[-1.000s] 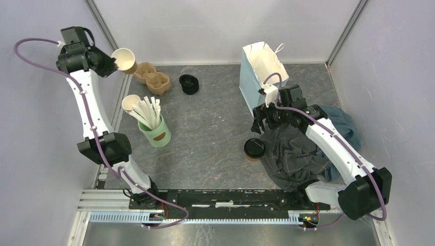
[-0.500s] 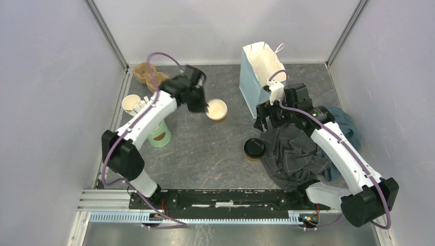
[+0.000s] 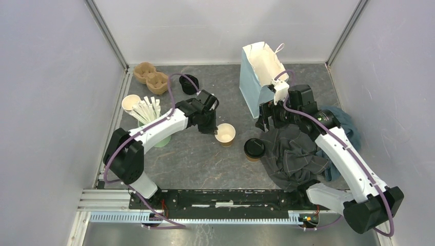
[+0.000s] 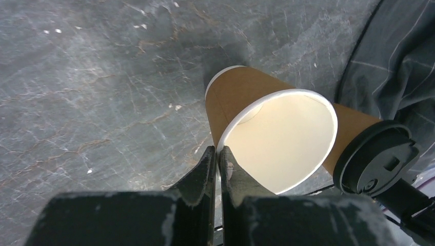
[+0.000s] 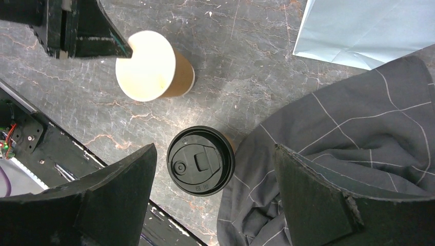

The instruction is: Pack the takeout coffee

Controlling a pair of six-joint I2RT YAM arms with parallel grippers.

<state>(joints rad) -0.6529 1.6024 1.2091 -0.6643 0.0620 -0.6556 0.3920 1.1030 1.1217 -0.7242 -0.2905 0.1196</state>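
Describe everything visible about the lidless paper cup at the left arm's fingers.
The lidless paper cup is brown outside, cream-white and empty inside, with a rolled white rim and no lid. It stands roughly upright, mouth up, mid-table, left of the lidded cup and apart from it. The left arm's fingers are shut on its wall at the rim, one inside and one outside. Whether its base rests on the table cannot be told.
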